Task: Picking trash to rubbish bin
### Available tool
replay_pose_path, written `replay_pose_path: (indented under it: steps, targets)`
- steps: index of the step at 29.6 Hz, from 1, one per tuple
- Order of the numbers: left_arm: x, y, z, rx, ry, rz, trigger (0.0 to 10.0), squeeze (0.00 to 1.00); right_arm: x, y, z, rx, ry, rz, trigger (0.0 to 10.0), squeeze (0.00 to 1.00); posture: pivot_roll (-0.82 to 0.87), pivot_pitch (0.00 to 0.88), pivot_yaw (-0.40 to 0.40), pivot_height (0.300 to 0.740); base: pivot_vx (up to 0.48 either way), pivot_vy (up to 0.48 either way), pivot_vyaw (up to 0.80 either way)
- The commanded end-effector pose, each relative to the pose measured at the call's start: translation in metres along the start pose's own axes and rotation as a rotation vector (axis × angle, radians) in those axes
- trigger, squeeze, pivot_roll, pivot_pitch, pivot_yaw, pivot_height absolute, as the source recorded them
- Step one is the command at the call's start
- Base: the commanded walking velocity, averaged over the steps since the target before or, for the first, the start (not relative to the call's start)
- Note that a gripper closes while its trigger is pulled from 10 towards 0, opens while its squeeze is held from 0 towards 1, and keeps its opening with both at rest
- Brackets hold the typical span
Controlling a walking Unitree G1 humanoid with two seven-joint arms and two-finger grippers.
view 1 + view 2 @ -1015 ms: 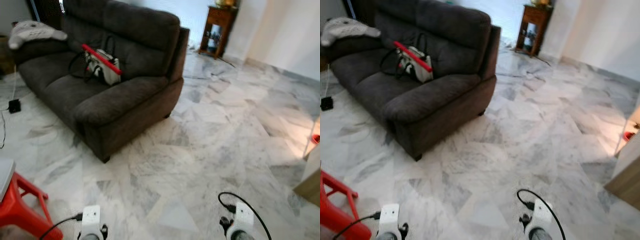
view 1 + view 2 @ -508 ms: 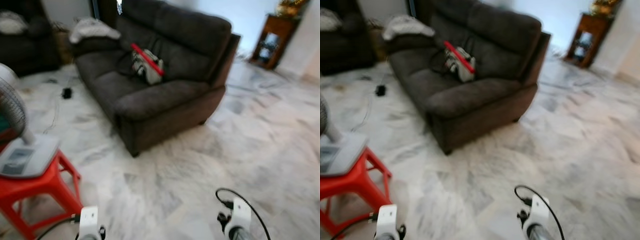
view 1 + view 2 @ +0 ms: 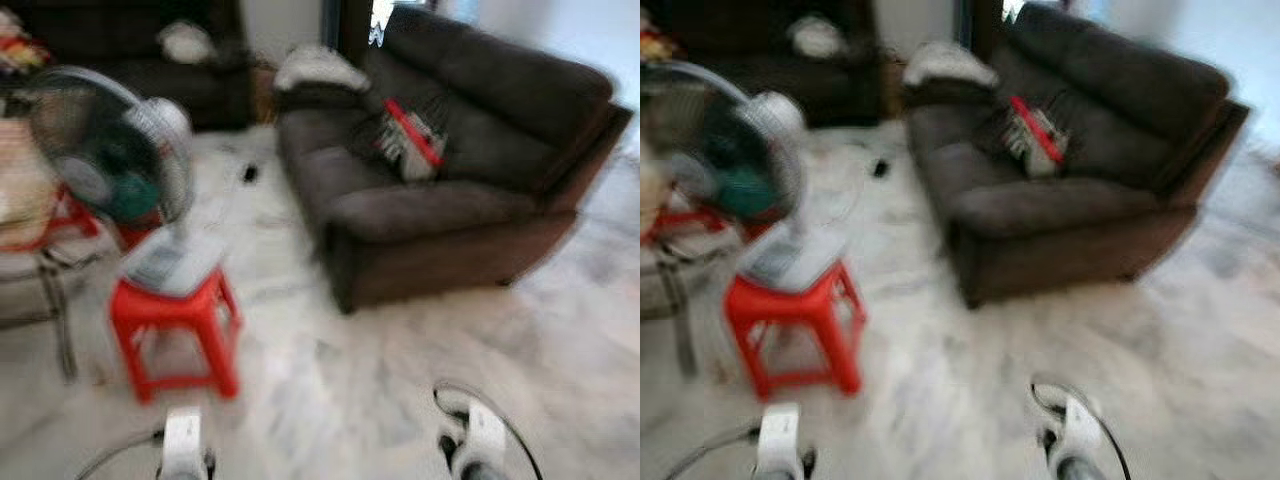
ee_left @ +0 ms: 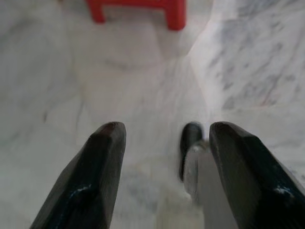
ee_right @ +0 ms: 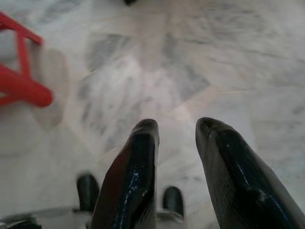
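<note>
A blurred living room: marble floor (image 3: 400,380), dark sofa (image 3: 460,200) carrying a bag with a red strip (image 3: 412,135) slanting down toward the robot's right, a fan (image 3: 110,150) on a red stool (image 3: 175,330), left gripper (image 4: 164,138) spread wide and empty, right gripper (image 5: 176,131) narrowly parted, empty, no trash or bin discernible.
</note>
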State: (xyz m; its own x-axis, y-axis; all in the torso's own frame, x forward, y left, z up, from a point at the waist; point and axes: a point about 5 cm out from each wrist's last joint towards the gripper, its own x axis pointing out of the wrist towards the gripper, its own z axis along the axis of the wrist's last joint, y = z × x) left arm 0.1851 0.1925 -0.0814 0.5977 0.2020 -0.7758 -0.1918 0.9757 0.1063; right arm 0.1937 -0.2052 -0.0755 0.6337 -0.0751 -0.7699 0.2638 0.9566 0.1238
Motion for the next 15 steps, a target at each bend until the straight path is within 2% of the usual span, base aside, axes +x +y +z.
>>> replay_pose_path:
  steps: [1, 11, 14, 15]
  targets:
    - [0.0014, 0.0003, 0.0058, -0.001, -0.006, -0.001, 10.0, 0.00, 0.0006, -0.0005, 0.0039, -0.001, -0.008, -0.003, 10.0, 0.00, -0.12, 0.000, -0.083, 0.740, 0.000, 0.285, 0.80]
    - [0.0007, 0.0009, 0.0017, 0.001, 0.009, 0.004, 10.0, 0.00, 0.0004, -0.0004, 0.0025, 0.005, -0.004, -0.001, 10.0, 0.00, -0.11, 0.000, -0.082, 0.740, 0.000, 0.417, 0.80]
    - [0.0008, 0.0008, 0.0017, 0.001, 0.010, 0.004, 10.0, 0.00, 0.0005, -0.0005, 0.0032, 0.010, -0.009, -0.003, 10.0, 0.00, -0.12, 0.000, -0.082, 0.740, 0.000, 0.464, 0.34]
    - [0.0008, 0.0005, 0.0017, 0.002, 0.011, 0.004, 10.0, 0.00, 0.0006, -0.0012, 0.0045, 0.040, -0.016, -0.007, 10.0, 0.00, -0.12, 0.000, -0.083, 0.740, 0.000, 0.461, 0.00]
